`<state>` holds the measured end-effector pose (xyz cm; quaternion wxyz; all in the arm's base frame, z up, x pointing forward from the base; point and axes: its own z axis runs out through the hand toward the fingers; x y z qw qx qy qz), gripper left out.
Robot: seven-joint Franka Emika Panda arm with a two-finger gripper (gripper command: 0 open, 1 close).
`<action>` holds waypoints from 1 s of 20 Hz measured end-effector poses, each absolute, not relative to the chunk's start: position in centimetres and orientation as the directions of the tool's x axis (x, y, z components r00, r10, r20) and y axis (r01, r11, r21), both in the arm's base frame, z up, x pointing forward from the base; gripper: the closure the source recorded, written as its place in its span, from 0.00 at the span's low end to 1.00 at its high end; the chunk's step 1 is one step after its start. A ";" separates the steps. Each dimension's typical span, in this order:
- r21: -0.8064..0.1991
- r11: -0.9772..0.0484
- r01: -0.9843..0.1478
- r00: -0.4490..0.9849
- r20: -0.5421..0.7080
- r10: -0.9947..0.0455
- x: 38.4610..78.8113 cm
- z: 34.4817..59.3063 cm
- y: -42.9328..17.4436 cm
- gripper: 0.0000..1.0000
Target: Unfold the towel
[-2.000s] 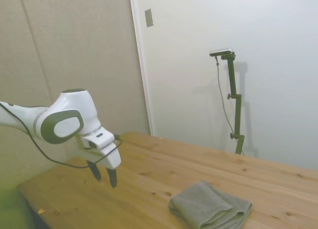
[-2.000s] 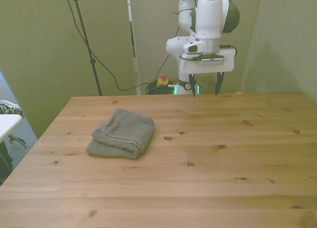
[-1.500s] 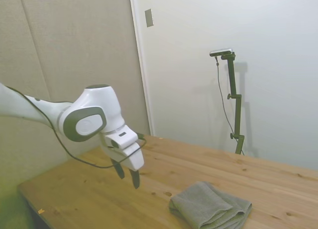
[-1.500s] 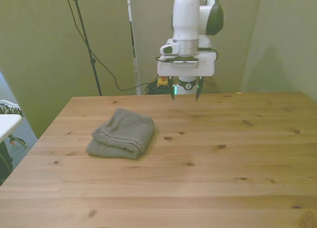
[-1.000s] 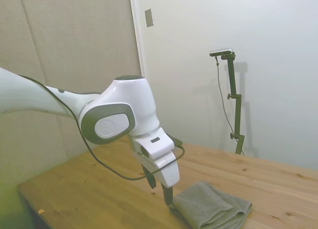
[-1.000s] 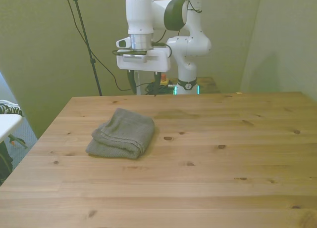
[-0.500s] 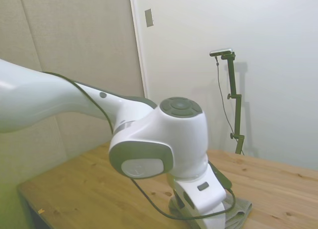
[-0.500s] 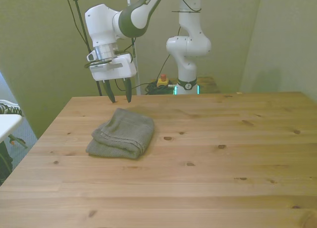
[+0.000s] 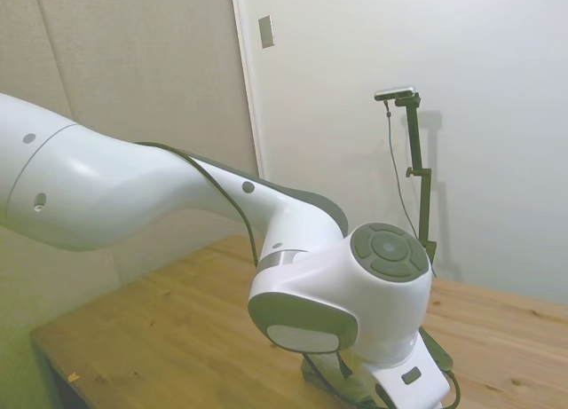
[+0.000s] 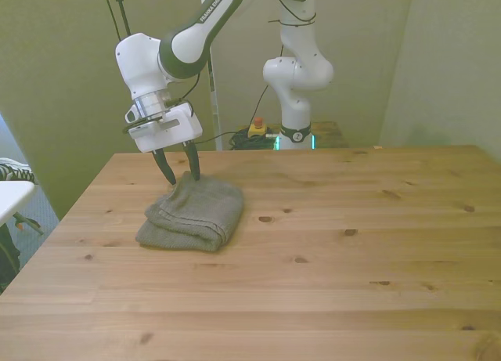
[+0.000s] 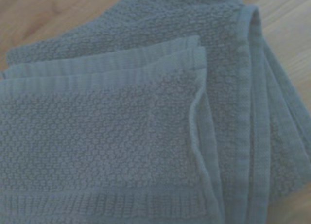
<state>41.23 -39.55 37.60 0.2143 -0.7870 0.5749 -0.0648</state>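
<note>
Gripper (image 10: pixel 179 171) fingers are spread apart and empty, tips pointing down over the far edge of the towel (image 10: pixel 192 213); whether they touch the cloth cannot be told. Half a second ago it hung higher, clear of that edge, and two seconds ago it was over by the robot's base. The grey towel lies folded in the same spot as before, toward the front view's left of the wooden table (image 10: pixel 352 251). Up close, the wrist view shows its terry layers (image 11: pixel 121 136) stacked, hemmed edges lying side by side. In the side view the white arm (image 9: pixel 337 294) now fills the foreground and hides nearly all of the towel.
</note>
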 end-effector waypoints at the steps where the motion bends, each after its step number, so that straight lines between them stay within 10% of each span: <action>1: -0.425 -0.253 -0.869 0.343 -0.149 -0.927 41.4 37.4 -39.4 1.00; 20: -0.464 -0.251 -0.849 0.368 -0.181 -0.912 40.2 36.6 -40.1 1.00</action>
